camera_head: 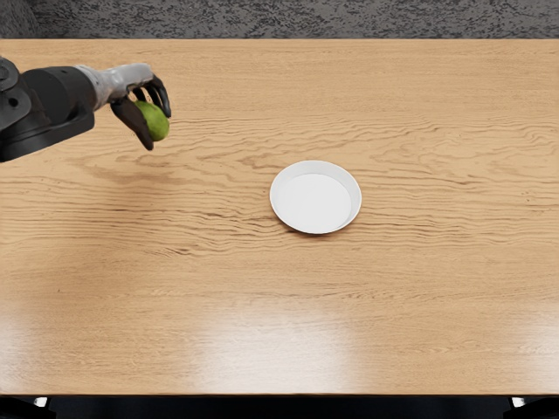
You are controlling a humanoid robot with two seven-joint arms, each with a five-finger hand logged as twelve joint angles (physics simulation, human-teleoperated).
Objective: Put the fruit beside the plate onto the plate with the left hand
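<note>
Left robot hand point(144, 106) clamped on green fruit point(156, 120), well left of white plate point(315, 197)

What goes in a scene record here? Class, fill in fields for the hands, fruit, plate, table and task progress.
left hand: enters from the left edge, fingers closed around the fruit
fruit: green, held well left of the plate
plate: white, round, nothing on it, near the table's middle
table: light wood
right hand: not in view
task progress: fruit grasped, not yet on the plate
</note>
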